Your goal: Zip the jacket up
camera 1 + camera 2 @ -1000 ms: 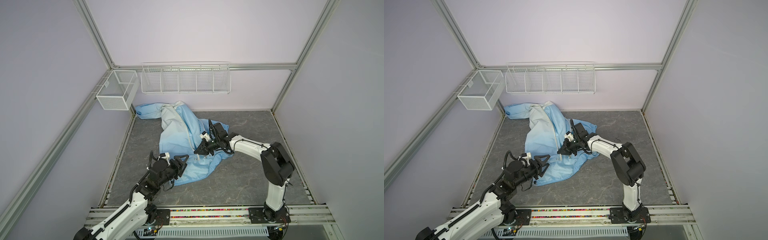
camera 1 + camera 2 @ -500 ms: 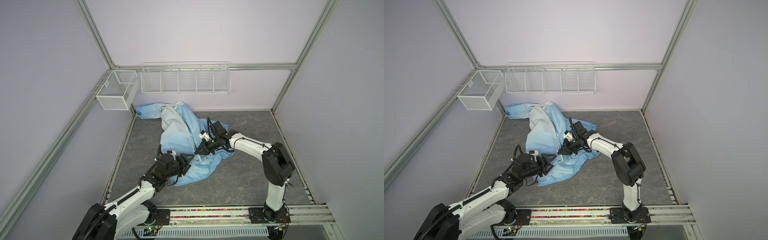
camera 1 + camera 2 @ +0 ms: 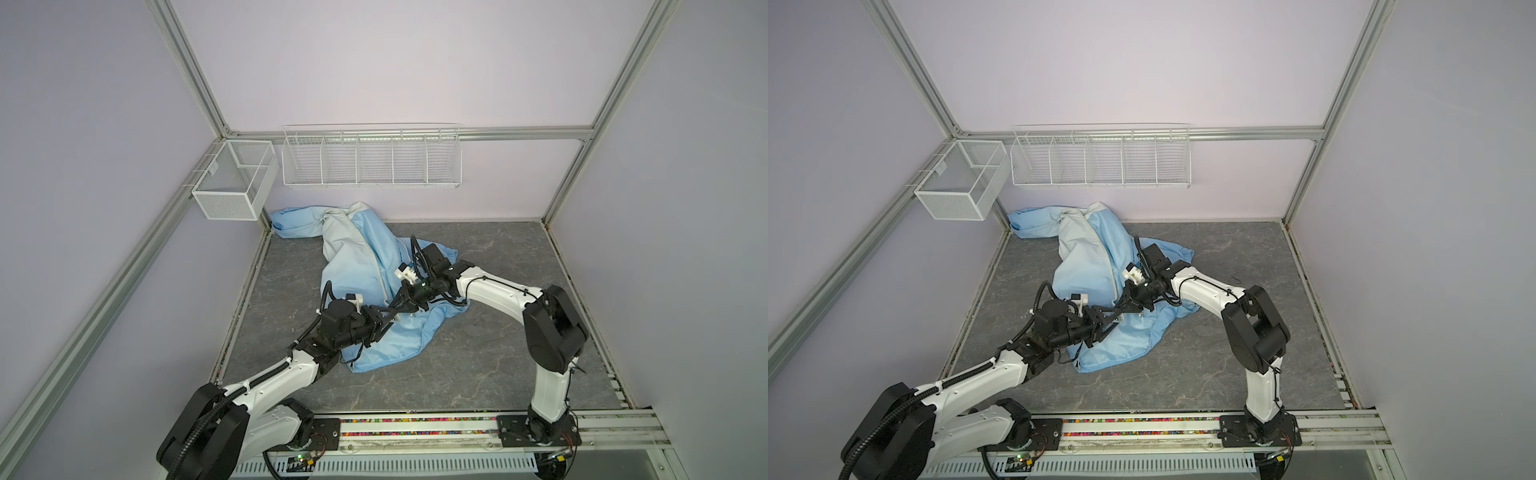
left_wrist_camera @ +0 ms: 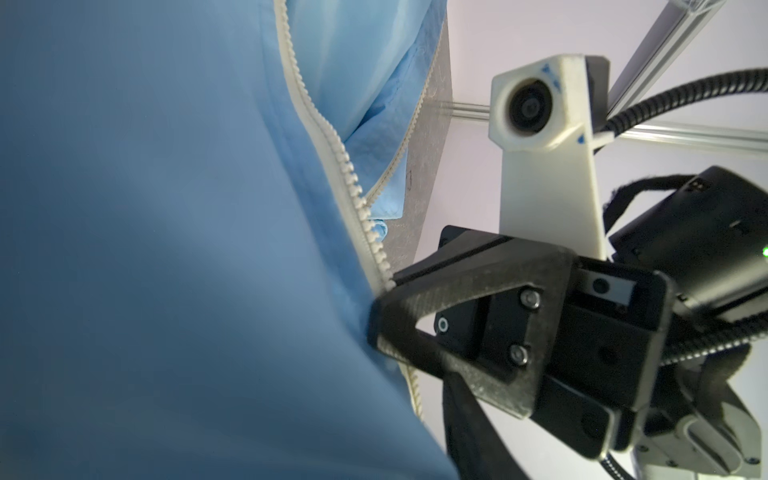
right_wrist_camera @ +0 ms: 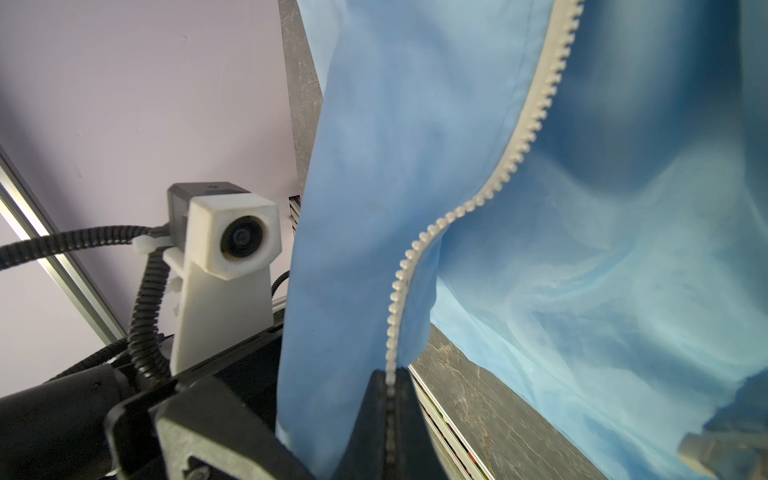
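The light-blue jacket (image 3: 365,266) (image 3: 1088,257) lies crumpled on the grey table, its cream zipper (image 3: 380,270) running down the front. My right gripper (image 3: 397,305) (image 3: 1121,305) is shut on a zipper edge near the hem; in the right wrist view the teeth (image 5: 415,245) run down between its fingers (image 5: 376,399). My left gripper (image 3: 384,322) (image 3: 1108,324) sits right beside it at the same lifted edge. In the left wrist view fabric (image 4: 166,249) covers one side and only one dark finger (image 4: 465,419) shows. The right gripper's tip (image 4: 376,328) pinches the zipper there.
A white wire rack (image 3: 370,160) hangs on the back wall and a mesh basket (image 3: 232,183) on the left frame post. Both arm bases stand on the front rail (image 3: 415,428). Bare grey table (image 3: 498,332) lies to the right of the jacket.
My left arm has reached forward and right to the jacket's lower edge, ending next to the right gripper, and its jaws have narrowed. The right gripper has kept its hold, barely moving.
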Available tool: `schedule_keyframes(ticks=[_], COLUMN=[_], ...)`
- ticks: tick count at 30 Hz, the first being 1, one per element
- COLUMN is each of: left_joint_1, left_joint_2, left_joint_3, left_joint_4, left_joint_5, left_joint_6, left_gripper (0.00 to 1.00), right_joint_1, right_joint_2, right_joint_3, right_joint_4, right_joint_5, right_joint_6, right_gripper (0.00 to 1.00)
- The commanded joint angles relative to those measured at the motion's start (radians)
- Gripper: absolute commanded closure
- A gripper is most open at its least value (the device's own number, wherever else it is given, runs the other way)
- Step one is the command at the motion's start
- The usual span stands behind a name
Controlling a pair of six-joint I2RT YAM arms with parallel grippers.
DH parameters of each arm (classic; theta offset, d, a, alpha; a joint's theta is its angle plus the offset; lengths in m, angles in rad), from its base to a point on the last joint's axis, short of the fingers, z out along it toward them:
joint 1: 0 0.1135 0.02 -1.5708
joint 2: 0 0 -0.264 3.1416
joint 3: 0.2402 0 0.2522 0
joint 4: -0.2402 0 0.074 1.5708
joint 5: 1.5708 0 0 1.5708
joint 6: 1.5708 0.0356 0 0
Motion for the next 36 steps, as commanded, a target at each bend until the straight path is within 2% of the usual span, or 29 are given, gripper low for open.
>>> schedule_keyframes(ticks=[1,5,16,19,22,30,33,36], left_joint_1=[-0.005,-0.005,-0.009,-0.008,-0.009,-0.009,-0.009,-0.008], left_joint_2=[-0.032,-0.044,-0.029,-0.02,-0.006,0.0,-0.019,-0.06], left_joint_3=[0.012,0.001,0.008,0.008,0.009,0.01,0.006,-0.021], left_joint_4=[0.011,0.02,0.041,0.055,0.063,0.042,0.005,0.012], left_joint_5=[0.004,0.013,0.054,0.061,0.076,0.076,0.053,0.008], left_joint_6=[-0.001,-0.004,-0.004,-0.004,-0.004,0.015,0.038,0.036], left_gripper=[0.67,0.75,0.8,0.88,1.0,1.0,1.0,1.0], right_joint_1=[0.007,0.006,0.008,0.008,0.008,0.005,0.0,-0.007], right_joint_2=[0.005,0.013,0.023,0.029,0.034,0.039,0.028,0.001], right_joint_3=[0.005,0.004,0.015,0.015,0.018,0.045,0.039,0.01], right_joint_4=[0.01,0.018,0.017,0.016,0.014,0.001,0.006,0.032], right_joint_5=[-0.008,-0.007,0.002,0.004,0.005,0.003,-0.005,-0.02], right_joint_6=[0.004,0.012,0.013,0.015,0.016,0.032,0.061,0.112], right_gripper=[0.93,0.93,0.93,0.92,0.93,0.93,0.79,0.71])
